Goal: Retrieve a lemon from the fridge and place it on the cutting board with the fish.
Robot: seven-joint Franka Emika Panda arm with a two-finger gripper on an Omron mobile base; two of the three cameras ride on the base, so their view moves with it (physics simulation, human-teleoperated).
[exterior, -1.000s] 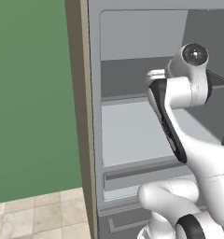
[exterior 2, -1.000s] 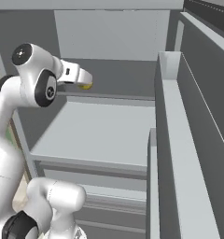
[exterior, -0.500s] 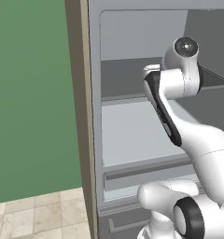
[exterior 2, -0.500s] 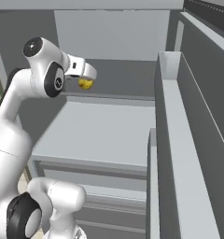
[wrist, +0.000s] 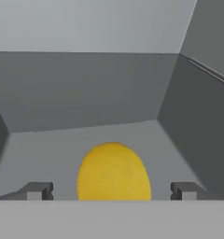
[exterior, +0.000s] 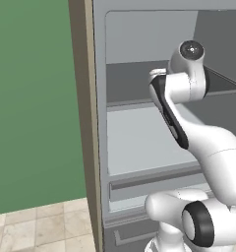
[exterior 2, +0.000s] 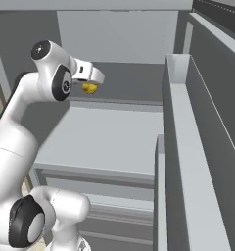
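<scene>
The arm has reached deeper into the fridge point(exterior 2: 139, 147); the end effector point(wrist: 113, 190), jaws apart, straddles the lemon point(wrist: 113, 173) at 6 o'clock. Closing off-centre could roll it away.

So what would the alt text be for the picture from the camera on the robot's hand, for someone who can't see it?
A yellow lemon lies on a grey shelf inside the fridge, centred between the two dark tips of the open gripper at the bottom of the view. The tips stand apart from the lemon on either side, and grey walls close in behind and to the right.
</scene>
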